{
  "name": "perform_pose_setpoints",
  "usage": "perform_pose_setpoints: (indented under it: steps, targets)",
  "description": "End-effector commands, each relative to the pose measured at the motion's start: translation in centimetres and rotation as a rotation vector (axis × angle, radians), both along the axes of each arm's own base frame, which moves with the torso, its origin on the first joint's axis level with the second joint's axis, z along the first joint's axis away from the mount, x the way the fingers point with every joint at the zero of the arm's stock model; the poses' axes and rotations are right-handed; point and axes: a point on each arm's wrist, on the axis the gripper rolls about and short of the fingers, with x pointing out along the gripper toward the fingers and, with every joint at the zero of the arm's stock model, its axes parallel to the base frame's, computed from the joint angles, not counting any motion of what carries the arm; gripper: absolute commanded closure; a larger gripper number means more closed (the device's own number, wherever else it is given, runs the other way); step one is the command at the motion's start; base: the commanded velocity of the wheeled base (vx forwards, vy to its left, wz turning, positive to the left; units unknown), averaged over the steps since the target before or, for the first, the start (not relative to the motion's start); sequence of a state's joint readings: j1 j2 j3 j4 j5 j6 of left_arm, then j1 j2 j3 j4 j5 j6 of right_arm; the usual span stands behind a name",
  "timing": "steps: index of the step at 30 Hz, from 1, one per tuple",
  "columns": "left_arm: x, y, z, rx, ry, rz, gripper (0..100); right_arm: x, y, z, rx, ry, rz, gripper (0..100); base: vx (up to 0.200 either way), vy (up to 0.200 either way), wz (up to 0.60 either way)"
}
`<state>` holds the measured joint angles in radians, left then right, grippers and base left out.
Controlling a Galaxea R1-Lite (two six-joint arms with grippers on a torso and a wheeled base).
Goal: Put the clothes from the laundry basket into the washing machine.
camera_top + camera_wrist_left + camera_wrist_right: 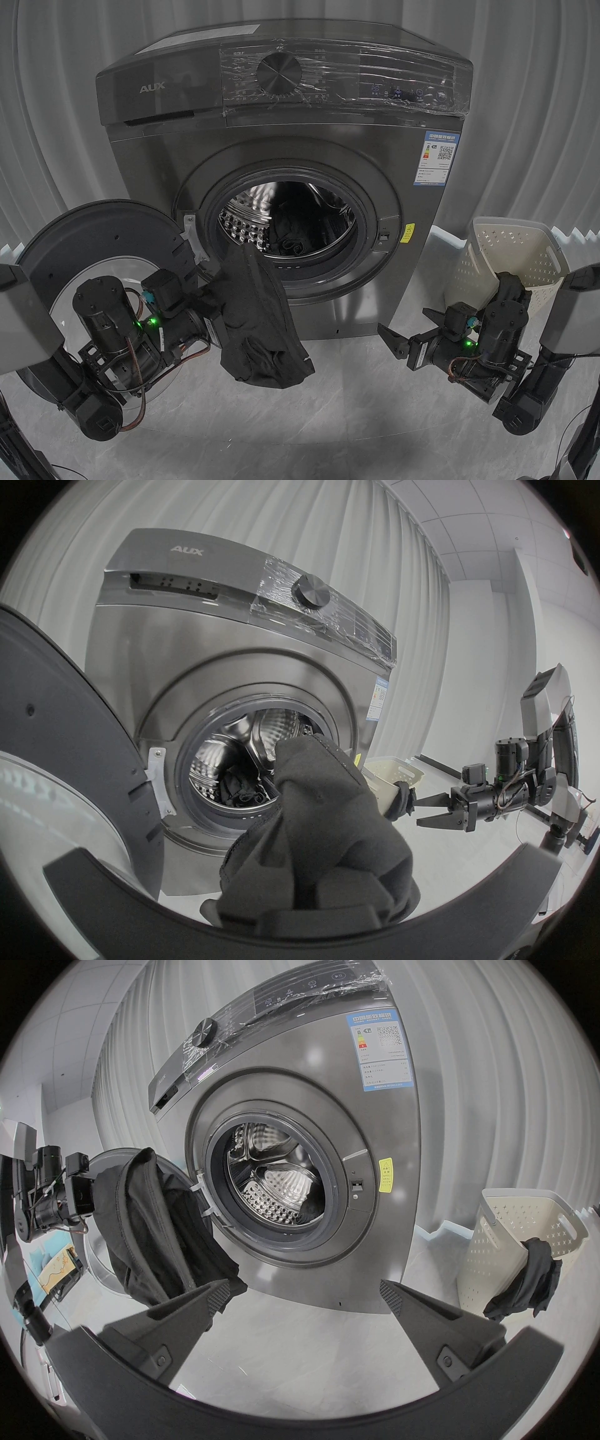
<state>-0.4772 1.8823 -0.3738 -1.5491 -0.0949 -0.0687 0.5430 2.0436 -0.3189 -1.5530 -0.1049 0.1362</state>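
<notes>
The washing machine [350,156] stands with its round door [94,244] swung open to the left. Dark clothes [294,231] lie inside the drum [275,730]. My left gripper [219,325] is shut on a black garment [259,319], which hangs just in front of and below the drum opening; the cloth [325,817] covers the fingers. My right gripper [392,340] is open and holds nothing, low in front of the machine's right side, with its fingers [187,1316] spread wide. The cream laundry basket [519,250] stands to the right, with another black garment [528,1279] draped over its rim.
Grey curtains [531,94] run behind the machine. The open door takes up the space on the left, close behind my left arm. Bare grey floor [350,400] lies in front of the machine between the two arms.
</notes>
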Motion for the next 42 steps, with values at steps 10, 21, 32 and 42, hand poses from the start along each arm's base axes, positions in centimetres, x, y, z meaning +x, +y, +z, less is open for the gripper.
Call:
perform_pose_setpoints:
  steps: [10, 21, 32, 42]
  targets:
    - [-0.2, -1.0, -1.0, 0.016, 0.033, -0.031, 100, -0.3, 0.3, -0.1, 0.0, 0.004, 0.014, 0, 0.08, 0.0, 0.0]
    - [0.0, -1.5, -1.7, 0.027, 0.053, -0.041, 100, -0.4, 0.2, -0.1, -0.001, 0.005, 0.014, 0, 0.2, 0.0, 0.0]
    - [0.7, -2.4, -2.6, 0.035, 0.067, -0.02, 100, -0.4, 0.3, 0.0, 0.001, 0.002, 0.019, 0, 0.073, 0.0, 0.0]
    - [2.6, -4.5, -4.5, 0.031, 0.089, 0.086, 100, -0.9, 0.5, 1.4, 0.024, -0.041, 0.031, 0, 0.0, 0.0, 0.0]
